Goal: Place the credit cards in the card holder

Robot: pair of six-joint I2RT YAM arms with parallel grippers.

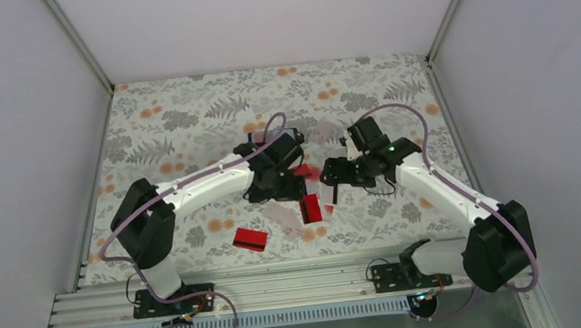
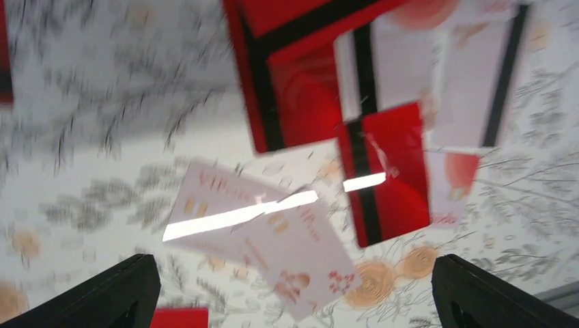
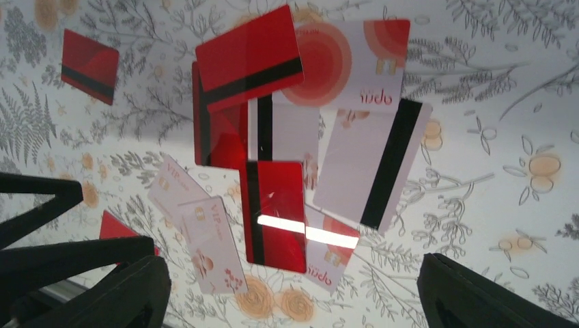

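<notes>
both claws are moving over the card mess in the middle of the table and neither has anything in it. the left claw (image 1: pixel 275 182) comes in from the left and the right claw (image 1: pixel 330 178) from the right, so they end up near each other, with the cards (image 1: pixel 303 212) scattered between them and a bit nearer.

the left wrist view is smeared, but its fingers (image 2: pixel 130 290) are spread wide and the cards lie flat on the cloth just past the tips, not touching them. the right wrist view is much the same: fingers (image 3: pixel 471 294) wide apart and the pile straight ahead in the gap. there's a red striped card (image 3: pixel 273 215) lying on top of a white striped card (image 3: pixel 375 164) and a white card with an orange corner, and another red one (image 3: pixel 249 58) overlaps a white card with an orange circle (image 3: pixel 348 61).

one lone red card (image 1: pixel 250 239) sits well apart from the heap, nearer and to the left. the card holder (image 1: pixel 288 134) looks to be the dark squarish thing just beyond the left wrist, half hidden by the arm and cable, so i can't tell if it's folded open or closed.

the tablecloth (image 1: pixel 183 118) is pale with grey ferns and orange flowers. plain white walls (image 1: pixel 18 121) box it in on the left, right and far sides, and a metal rail (image 1: pixel 284 284) runs along the near edge under the arm bases.
</notes>
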